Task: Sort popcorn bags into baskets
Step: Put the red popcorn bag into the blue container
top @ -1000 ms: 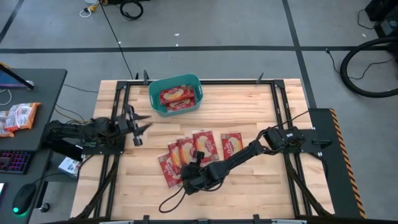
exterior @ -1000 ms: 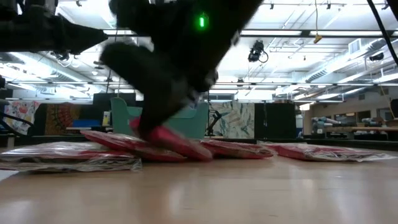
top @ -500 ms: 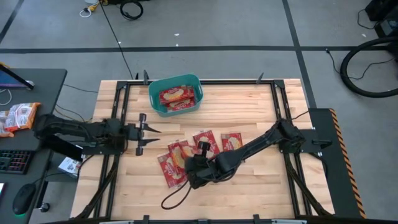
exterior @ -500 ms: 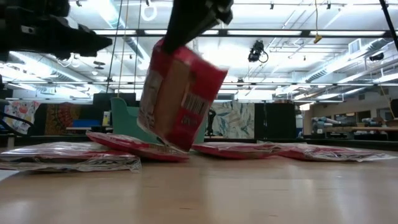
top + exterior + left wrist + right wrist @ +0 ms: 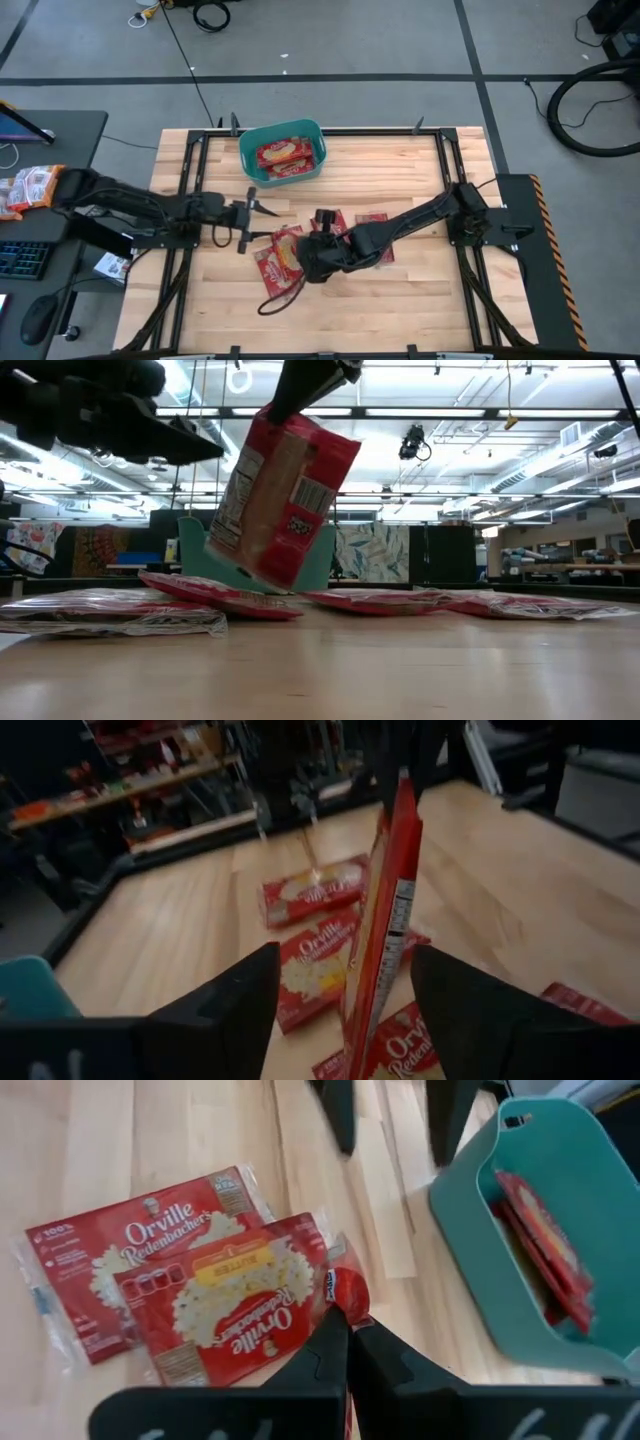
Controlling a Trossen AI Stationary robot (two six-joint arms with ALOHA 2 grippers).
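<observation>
High view: we see the teal tub (image 5: pixel 283 153) top centre holding popcorn bags (image 5: pixel 282 155). Right claw (image 5: pixel 322 236) grasps a lifted bag (image 5: pixel 279 497); left claw (image 5: pixel 247 212) spread, empty.

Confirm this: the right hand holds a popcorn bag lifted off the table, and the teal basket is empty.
Not quite. The right hand does hold a popcorn bag lifted off the table, but the teal basket is not empty: the high view shows popcorn bags already inside.

The popcorn bags (image 5: pixel 215 1302) were red, each with a yellow-orange popcorn picture and white lettering. The basket (image 5: pixel 283 155) was teal-blue. The table (image 5: pixel 400 170) was pale striped wood.
</observation>
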